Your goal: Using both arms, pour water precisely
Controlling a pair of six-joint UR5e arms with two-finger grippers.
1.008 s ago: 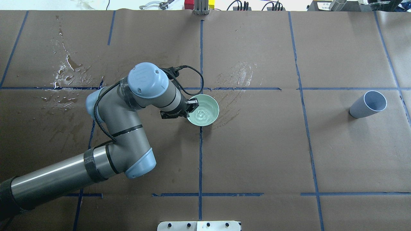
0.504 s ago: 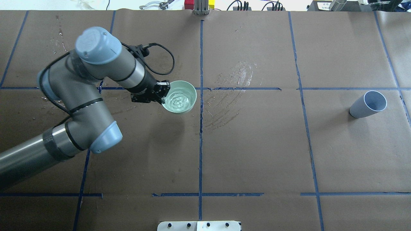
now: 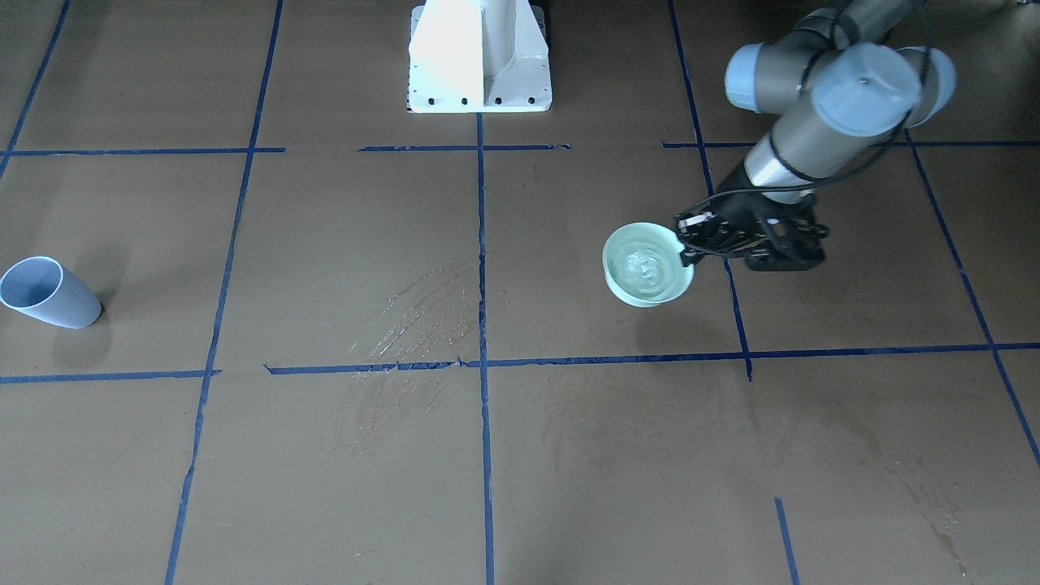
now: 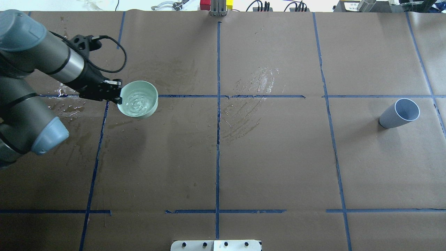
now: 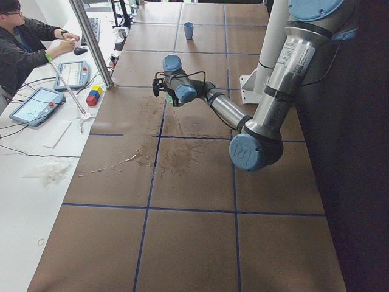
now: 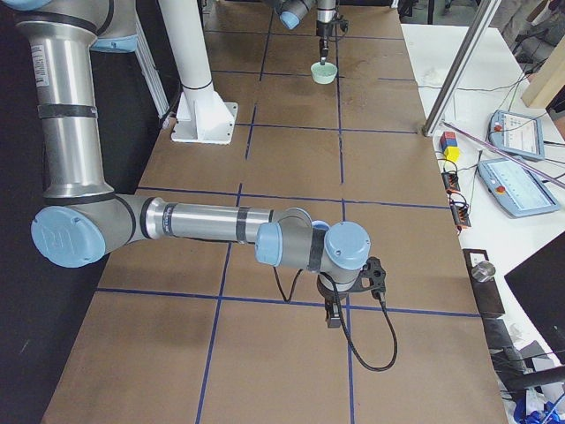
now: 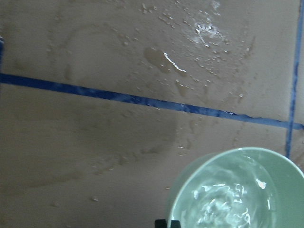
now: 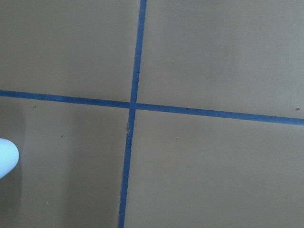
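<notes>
My left gripper (image 4: 119, 94) is shut on the left rim of a pale green bowl (image 4: 146, 108) and holds it level, well above the brown paper, over the table's left part. Clear water (image 4: 138, 99) ripples inside the bowl. The bowl (image 3: 647, 280) and the left gripper (image 3: 684, 244) also show in the front-facing view, and the water (image 7: 228, 202) in the left wrist view. A blue-grey cup (image 4: 399, 113) stands at the far right. My right gripper (image 6: 335, 311) shows only in the exterior right view, high over the paper; I cannot tell whether it is open or shut.
Wet patches lie on the paper at the left back (image 4: 73, 75) and near the middle (image 4: 256, 85). The white pedestal (image 3: 479, 57) stands at the robot's side. An operator (image 5: 24, 42), tablets and coloured blocks (image 5: 94, 95) are beyond the far edge.
My left arm has swung to the left and carried the bowl from the centre line to the left part of the table. The water ripples more.
</notes>
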